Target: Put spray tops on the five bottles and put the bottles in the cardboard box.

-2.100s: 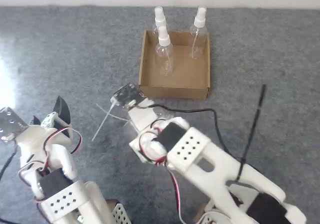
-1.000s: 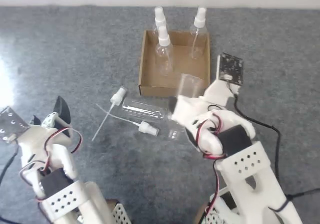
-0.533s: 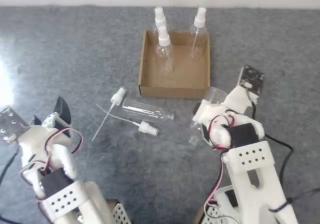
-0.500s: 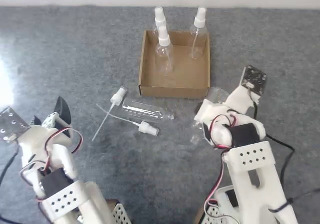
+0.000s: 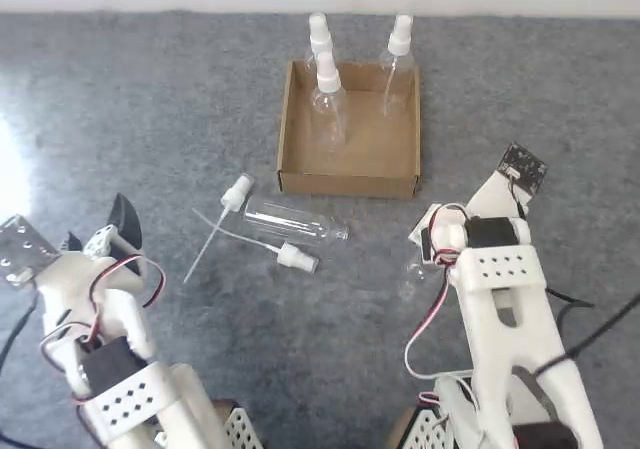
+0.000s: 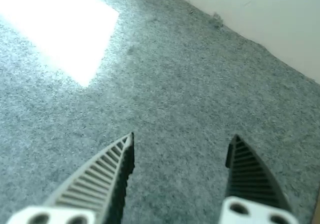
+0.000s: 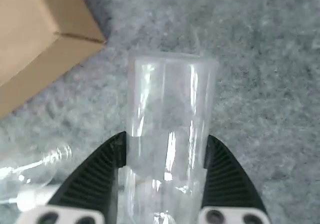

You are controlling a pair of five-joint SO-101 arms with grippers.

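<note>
Our right gripper (image 7: 166, 141) is clamped on an uncapped bottle (image 7: 170, 94), its fingers pressing the clear sides. The bottle's long axis runs across the fingers, with its flat end out to the far side. In the high view it sits just off the near right corner of the box (image 5: 348, 182). Left of it a lying bottle (image 5: 295, 221) rests on its side, long axis across the table, neck toward the right arm. A spray top (image 5: 237, 191) lies at its butt end and a second spray top (image 5: 297, 258) just in front, both tubes trailing left. Three capped bottles (image 5: 328, 99) stand upright in the box. Our left gripper (image 6: 182, 136) hangs spread wide over carpet.
</note>
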